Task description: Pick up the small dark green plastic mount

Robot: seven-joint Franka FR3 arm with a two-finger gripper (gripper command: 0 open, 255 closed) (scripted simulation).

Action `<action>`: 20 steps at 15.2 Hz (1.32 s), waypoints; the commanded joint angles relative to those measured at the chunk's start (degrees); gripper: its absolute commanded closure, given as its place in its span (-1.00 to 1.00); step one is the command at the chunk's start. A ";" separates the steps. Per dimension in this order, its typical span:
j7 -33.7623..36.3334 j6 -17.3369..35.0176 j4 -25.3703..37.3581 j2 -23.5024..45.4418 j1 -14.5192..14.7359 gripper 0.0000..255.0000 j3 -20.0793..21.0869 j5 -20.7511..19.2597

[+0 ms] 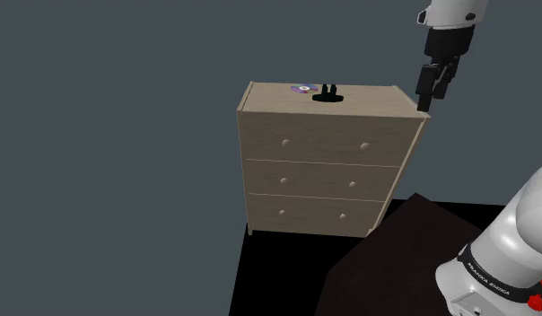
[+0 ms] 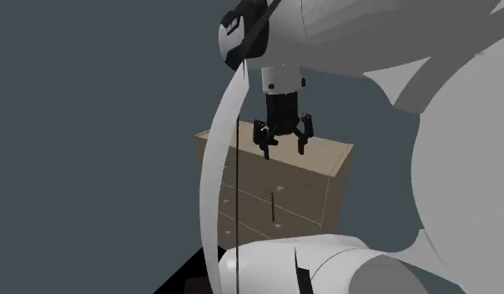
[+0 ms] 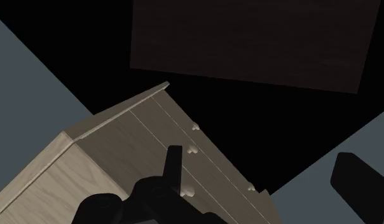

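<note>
While the gripper (image 1: 432, 97) hangs wide open over the dresser's (image 1: 332, 171) corner at the shoulder view's right, well apart from the dark green mount (image 1: 328, 94) mid-top just beside a purple disc (image 1: 301, 88), a low traverse risks clipping the edge or knocking the disc.

The black gripper (image 2: 285, 150) hangs pointing downward, empty, its jaws standing wide apart.
</note>
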 commanded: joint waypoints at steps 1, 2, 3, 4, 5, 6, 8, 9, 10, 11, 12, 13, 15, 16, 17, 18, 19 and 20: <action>0.00 0.00 0.00 0.00 0.00 -1.00 0.00 0.00; -0.02 1.51 0.90 2.10 0.09 -1.00 -0.24 0.12; -0.05 2.96 1.87 4.20 0.19 -1.00 -0.47 0.26; -0.11 4.34 2.91 6.31 0.29 -1.00 -0.71 0.41; -0.18 5.65 4.02 8.42 0.39 -1.00 -0.93 0.58; -0.27 6.89 5.20 10.52 0.49 -1.00 -1.15 0.78; -0.50 9.16 7.76 14.74 0.69 -1.00 -1.58 1.22; -0.64 10.19 9.14 16.84 0.79 -1.00 -1.79 1.46; -0.80 11.15 10.59 18.94 0.89 -1.00 -2.00 1.73; -0.97 12.04 12.11 21.03 1.00 -1.00 -2.21 2.02; -1.16 12.85 13.69 23.12 1.09 -1.00 -2.41 2.34; -1.37 13.59 15.34 25.21 1.18 -1.00 -2.60 2.67; -1.82 14.86 18.84 29.38 1.34 -1.00 -2.97 3.40; -2.06 15.38 20.70 31.47 1.40 -1.00 -3.14 3.80; -2.31 15.83 22.63 33.56 1.45 -1.00 -3.30 4.22; -2.57 16.21 24.63 35.65 1.48 -1.00 -3.45 4.66; -2.84 16.51 26.71 37.75 1.50 -1.00 -3.59 5.12; -3.12 16.73 28.88 39.86 1.50 -1.00 -3.72 5.59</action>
